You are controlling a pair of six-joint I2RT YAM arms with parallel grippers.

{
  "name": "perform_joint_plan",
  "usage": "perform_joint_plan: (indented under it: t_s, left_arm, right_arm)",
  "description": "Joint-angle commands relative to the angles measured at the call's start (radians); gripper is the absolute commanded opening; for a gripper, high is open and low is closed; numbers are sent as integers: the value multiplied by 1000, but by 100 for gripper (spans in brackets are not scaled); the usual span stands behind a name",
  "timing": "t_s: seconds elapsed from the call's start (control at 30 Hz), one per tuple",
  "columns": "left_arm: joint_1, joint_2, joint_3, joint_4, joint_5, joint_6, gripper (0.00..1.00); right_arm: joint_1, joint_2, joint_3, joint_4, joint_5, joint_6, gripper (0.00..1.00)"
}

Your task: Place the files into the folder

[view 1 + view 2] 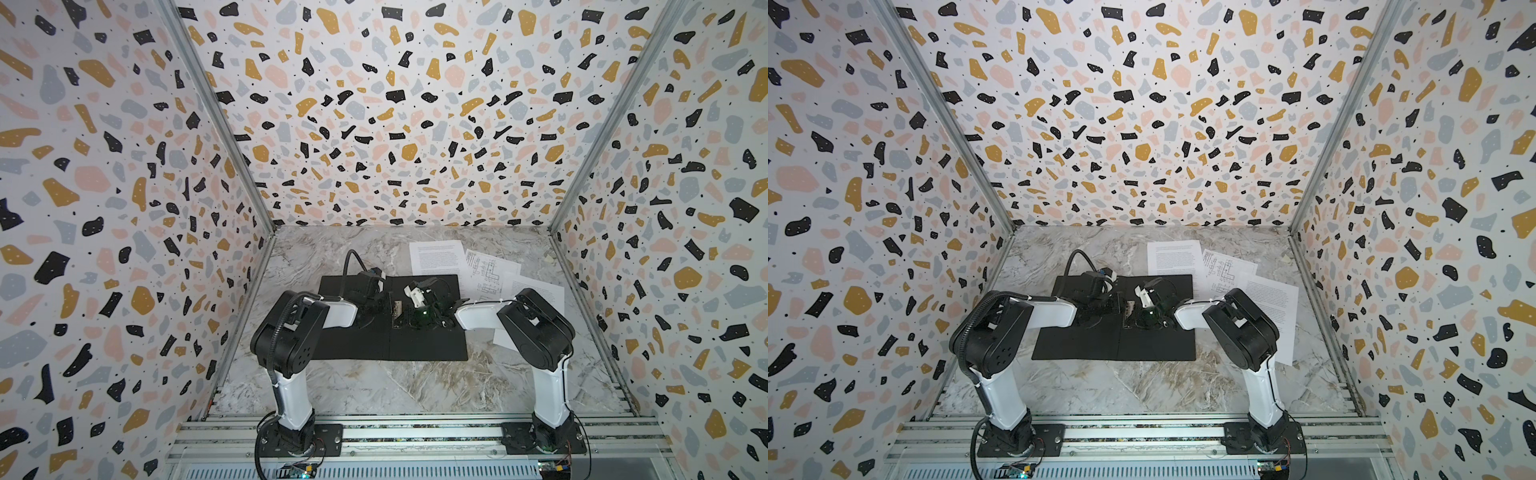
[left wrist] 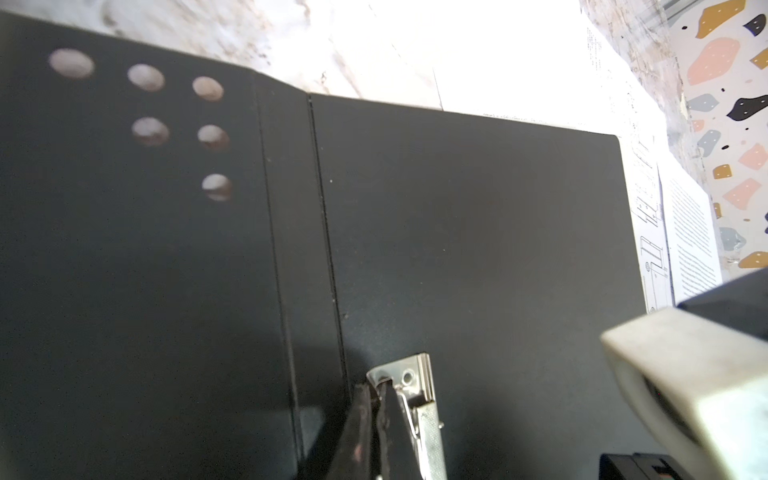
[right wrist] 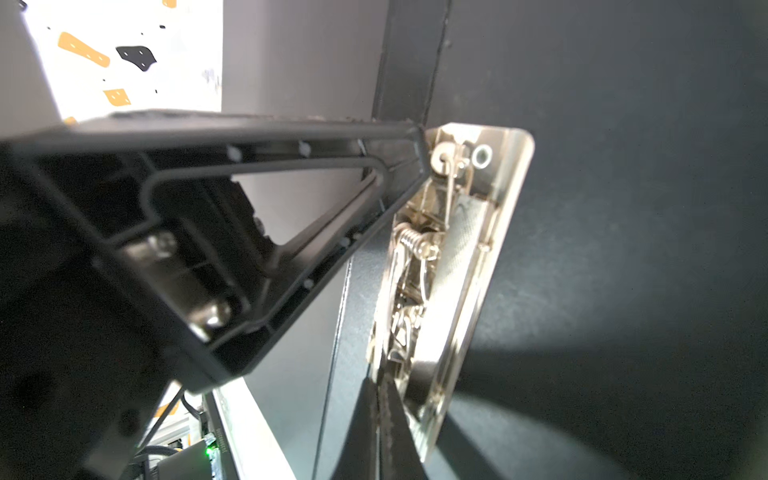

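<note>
Your folder (image 1: 353, 340) lies open and flat in the middle of the table (image 1: 374, 386), black inside facing up. In both top views its metal clip (image 1: 1128, 309) sits at the spine, about halfway along.

Your left fingers (image 2: 376, 395) are pressed fully together, and you can see nothing between them. Their tips touch one end of the clip (image 2: 419, 390), right by the spine crease. Your right fingers (image 3: 380, 415) are closed tight as well, with no gap. They rest against the other end of the clip (image 3: 457, 249), and the left fingers reach in from the opposite side.

Your files are all outside the folder, spread on the table to its right and far right. A text sheet (image 1: 436, 257) meets the folder's far edge. A drawing sheet (image 1: 490, 270) lies just beside it and overlaps it slightly. A second text sheet (image 1: 540, 299) lies nearer you along the folder's right side, partly hidden by your right arm (image 1: 536, 328).
</note>
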Motion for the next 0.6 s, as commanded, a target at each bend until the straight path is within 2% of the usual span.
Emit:
perform_joint_plan:
  t_s: [0.0,0.57]
  left_arm:
    - [9,52,-15,-89,-36,24,2]
    - [9,38,-19,-82,-27,-20,2]
  right_arm:
    - [-4,-31,-25,-50,-32,-13,0]
    - [-29,-49,31,-9,-101,38,0]
